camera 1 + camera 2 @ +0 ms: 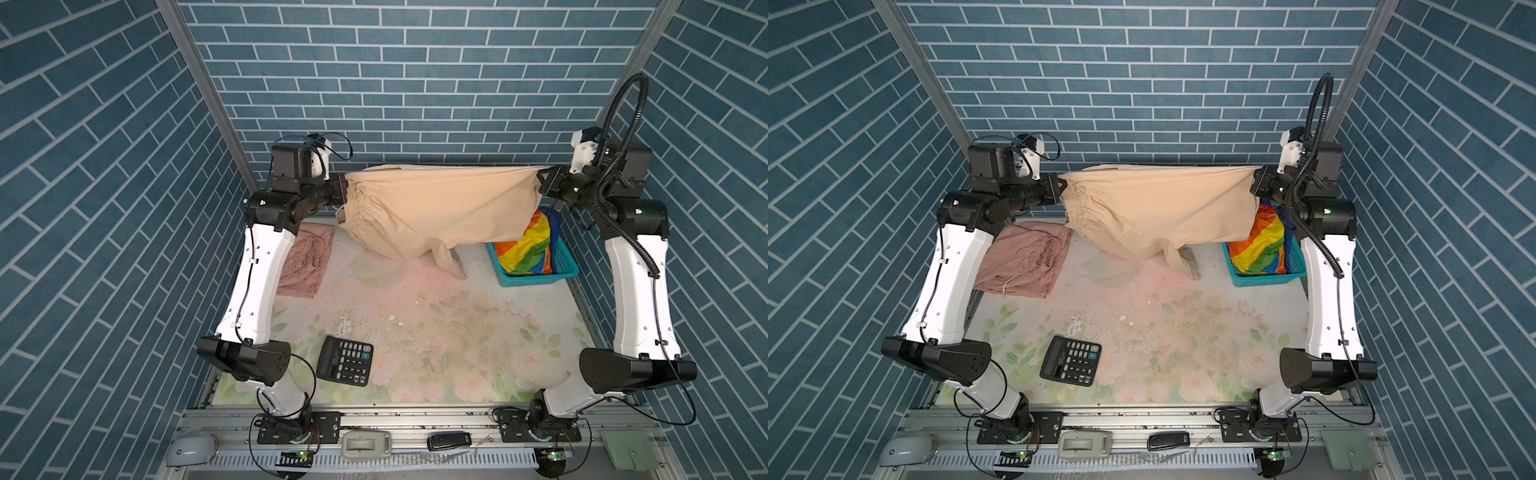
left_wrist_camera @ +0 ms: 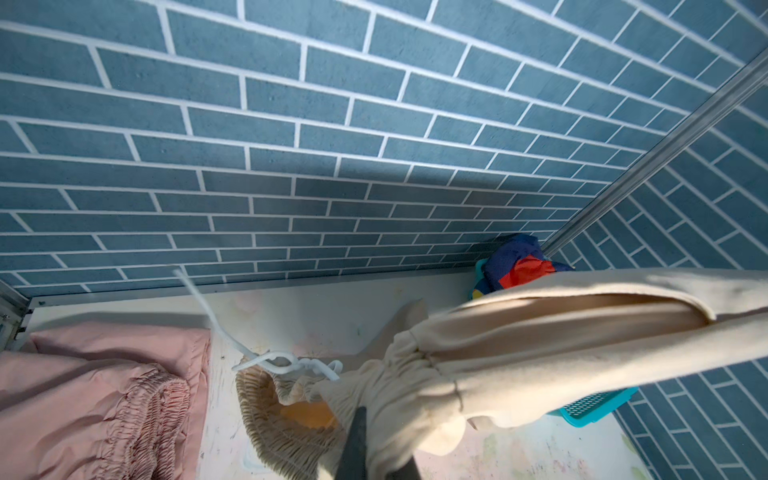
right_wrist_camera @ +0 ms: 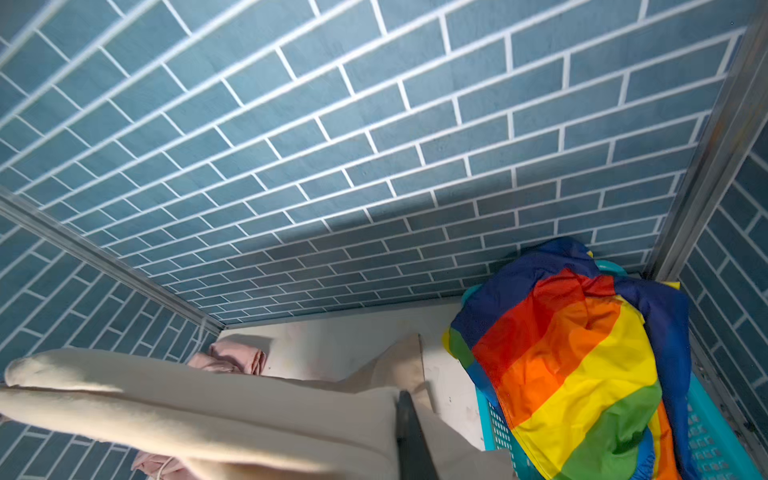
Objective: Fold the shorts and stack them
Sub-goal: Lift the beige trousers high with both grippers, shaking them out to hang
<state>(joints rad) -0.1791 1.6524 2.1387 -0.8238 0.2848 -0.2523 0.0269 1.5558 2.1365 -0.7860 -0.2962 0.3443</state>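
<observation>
Hanging taut between the arms over the back of the worktop (image 1: 415,307), the beige shorts (image 1: 436,205) trail one leg onto it. The left claw (image 1: 344,189) pinches the waistband, the right claw (image 1: 540,181) the opposite edge. Back-left lie the pink shorts (image 1: 305,262); the rainbow shorts (image 1: 528,247) fill the teal basket (image 1: 538,280).

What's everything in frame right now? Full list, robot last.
table: one, pale floral
beige shorts: one, beige, stretched in the air across the far side, a leg hanging down toward the table
pink shorts: one, salmon-pink, table, far left
basket: one, teal, table, far right
rainbow shorts: one, rainbow-striped, in the basket
calculator: one, black, table, near left
rail items: four, grey, beige, black, green, front rail
left end effector: one, black, shut on beige shorts' waistband
right end effector: one, black, shut on their other end
</observation>
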